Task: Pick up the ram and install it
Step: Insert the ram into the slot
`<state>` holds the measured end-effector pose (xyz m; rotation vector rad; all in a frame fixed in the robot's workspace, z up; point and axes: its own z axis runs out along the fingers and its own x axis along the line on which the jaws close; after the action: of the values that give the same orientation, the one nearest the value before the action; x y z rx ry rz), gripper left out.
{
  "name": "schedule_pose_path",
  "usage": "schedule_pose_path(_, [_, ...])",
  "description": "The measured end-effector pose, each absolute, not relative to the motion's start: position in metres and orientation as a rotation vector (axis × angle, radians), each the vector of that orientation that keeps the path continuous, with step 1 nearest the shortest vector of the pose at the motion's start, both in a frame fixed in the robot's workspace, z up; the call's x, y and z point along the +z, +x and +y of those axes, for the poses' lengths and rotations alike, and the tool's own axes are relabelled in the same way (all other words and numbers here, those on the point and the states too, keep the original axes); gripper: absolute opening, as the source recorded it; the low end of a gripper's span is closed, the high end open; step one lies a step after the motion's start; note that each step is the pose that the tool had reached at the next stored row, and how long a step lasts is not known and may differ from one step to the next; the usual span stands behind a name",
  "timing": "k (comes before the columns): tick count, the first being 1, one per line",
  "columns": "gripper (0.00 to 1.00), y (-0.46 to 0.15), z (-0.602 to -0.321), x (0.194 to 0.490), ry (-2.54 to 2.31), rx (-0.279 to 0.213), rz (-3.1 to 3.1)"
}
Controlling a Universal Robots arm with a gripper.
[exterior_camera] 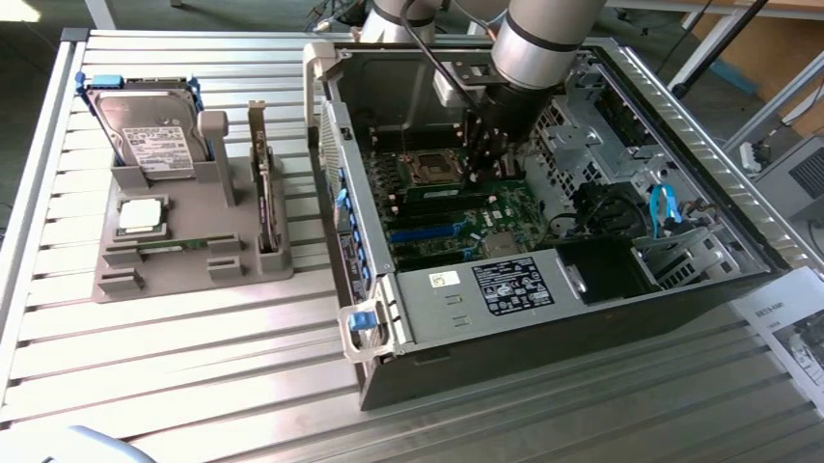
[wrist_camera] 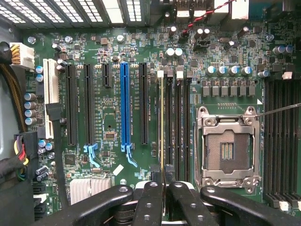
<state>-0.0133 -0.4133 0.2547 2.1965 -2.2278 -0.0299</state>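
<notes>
"Green and thin, the ram (wrist_camera: 162, 132): where was it at that moment?" the first tech asked.

"Inside the computer case (exterior_camera: 386, 381), clamped in the gripper (wrist_camera: 162, 200)," said the second. "From the wrist camera it showed edge-on, a narrow pale-gold line running out from between the black fingers (wrist_camera: 149, 202), which were pressed against its two faces."

"Over which part of the motherboard (wrist_camera: 108, 61)?"

"Over the row of long black memory slots (wrist_camera: 178, 122), along the side of that row nearest the blue slot (wrist_camera: 124, 108). The open processor socket (wrist_camera: 227, 149) lay just beside the row on the other side. Whether the stick's edge was touching a slot or hanging just above it, I could not tell."

"And from outside?"

"The arm (exterior_camera: 541, 39) reached down from the far side into the open case, and the gripper stood near the middle of the board, just to the exterior view's right of the socket. The power supply (exterior_camera: 515, 280) sat at the near end of the case."

"The other parts?"

"On the slatted metal table (exterior_camera: 193, 367), to the exterior view's left of the case and apart from it, stood a grey holder (exterior_camera: 174, 270). It carried a hard drive (exterior_camera: 152, 130) upright at its far end, a silver-topped processor chip (exterior_camera: 141, 216) lying flat, a second stick (exterior_camera: 168, 247) in a groove nearer the front, and an expansion card (exterior_camera: 265, 193) standing on edge along its right side."
</notes>
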Motion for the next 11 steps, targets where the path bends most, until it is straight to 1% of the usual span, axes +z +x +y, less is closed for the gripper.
schedule_pose_path(11, [0.12,-0.0132,-0.4133,0.2505,2.196,-0.03,-2.228])
